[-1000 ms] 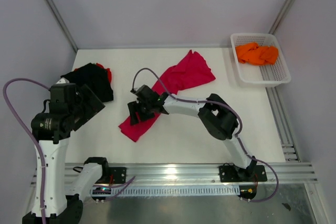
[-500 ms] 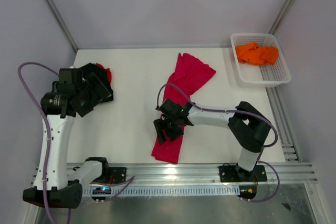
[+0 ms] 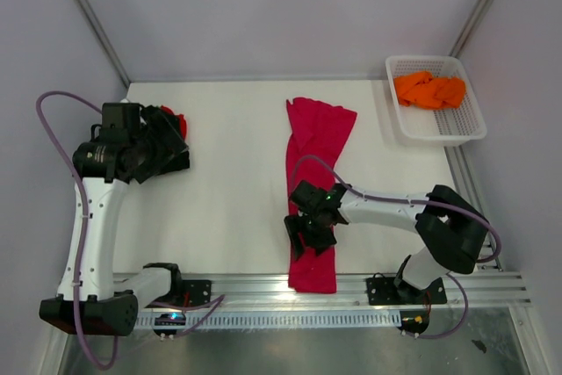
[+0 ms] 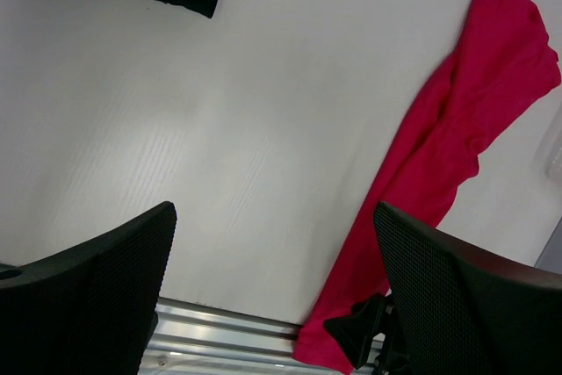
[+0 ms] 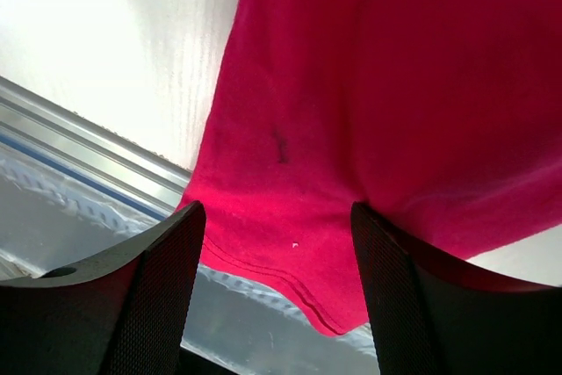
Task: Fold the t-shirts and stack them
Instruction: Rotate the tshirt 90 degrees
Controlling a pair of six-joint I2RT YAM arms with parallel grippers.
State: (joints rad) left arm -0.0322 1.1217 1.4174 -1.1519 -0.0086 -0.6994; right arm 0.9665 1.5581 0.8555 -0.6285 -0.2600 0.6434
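The right gripper [image 3: 309,234], part open and pressing on the crimson t-shirt [image 3: 314,142], has dragged it toward the near rail, straightening it for folding. The left gripper [image 4: 272,292] hovers open beside the black t-shirt [image 3: 158,136].

Lab test cell, we judge: white table [image 3: 228,208], plain grey walls [image 3: 281,15], aluminium rail [image 3: 290,287] mounting.

I count four shirts: one crimson shirt [image 3: 313,164], one black shirt [image 3: 169,142], one red shirt [image 3: 179,120] under the black, one orange shirt [image 3: 428,90]. One basket [image 3: 463,129], one table [image 3: 228,191], and my two arms
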